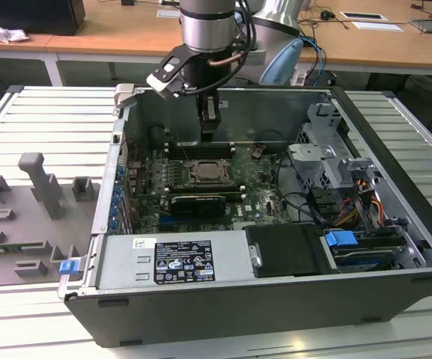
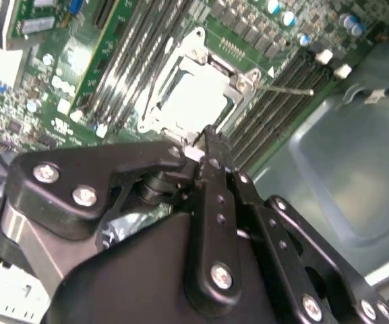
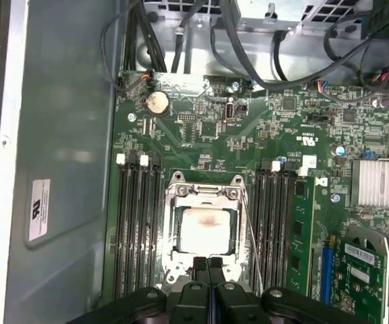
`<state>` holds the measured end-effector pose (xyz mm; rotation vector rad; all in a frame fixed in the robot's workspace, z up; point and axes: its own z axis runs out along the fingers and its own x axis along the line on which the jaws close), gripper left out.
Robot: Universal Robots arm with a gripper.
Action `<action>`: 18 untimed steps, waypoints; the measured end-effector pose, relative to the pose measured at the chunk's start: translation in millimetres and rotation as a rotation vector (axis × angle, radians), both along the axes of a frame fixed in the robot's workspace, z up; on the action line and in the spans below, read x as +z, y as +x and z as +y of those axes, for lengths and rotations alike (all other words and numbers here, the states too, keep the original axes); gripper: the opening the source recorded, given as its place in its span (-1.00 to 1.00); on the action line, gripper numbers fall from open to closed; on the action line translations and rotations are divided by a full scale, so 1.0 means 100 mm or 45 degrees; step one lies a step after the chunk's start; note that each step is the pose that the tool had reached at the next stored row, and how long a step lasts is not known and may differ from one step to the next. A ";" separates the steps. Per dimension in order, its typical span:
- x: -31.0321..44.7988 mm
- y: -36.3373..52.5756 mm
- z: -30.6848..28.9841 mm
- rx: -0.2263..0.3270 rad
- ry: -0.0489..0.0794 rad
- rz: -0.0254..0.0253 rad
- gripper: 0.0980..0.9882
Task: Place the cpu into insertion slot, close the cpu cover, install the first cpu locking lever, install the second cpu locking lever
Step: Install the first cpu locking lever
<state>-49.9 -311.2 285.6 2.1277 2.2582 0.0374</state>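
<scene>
One open computer case stood on the worktop, one cpu sat in one insertion slot mid-motherboard, one cpu cover lay flat around it, one arm pointed straight down, one claw pressed together, empty, above the slot's edge.

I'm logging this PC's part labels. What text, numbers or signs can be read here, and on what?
No text reads clearly.
Black label on the power supply: too small.
White sticker on the case wall: blurred.
White markings on the motherboard: blurred.
</scene>
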 end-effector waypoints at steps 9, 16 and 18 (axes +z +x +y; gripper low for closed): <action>-0.019 0.001 0.000 0.179 0.000 0.0002 -0.98; -0.019 0.001 0.000 0.341 0.000 0.0003 -0.98; -0.018 0.000 0.000 0.379 0.000 0.0003 -0.98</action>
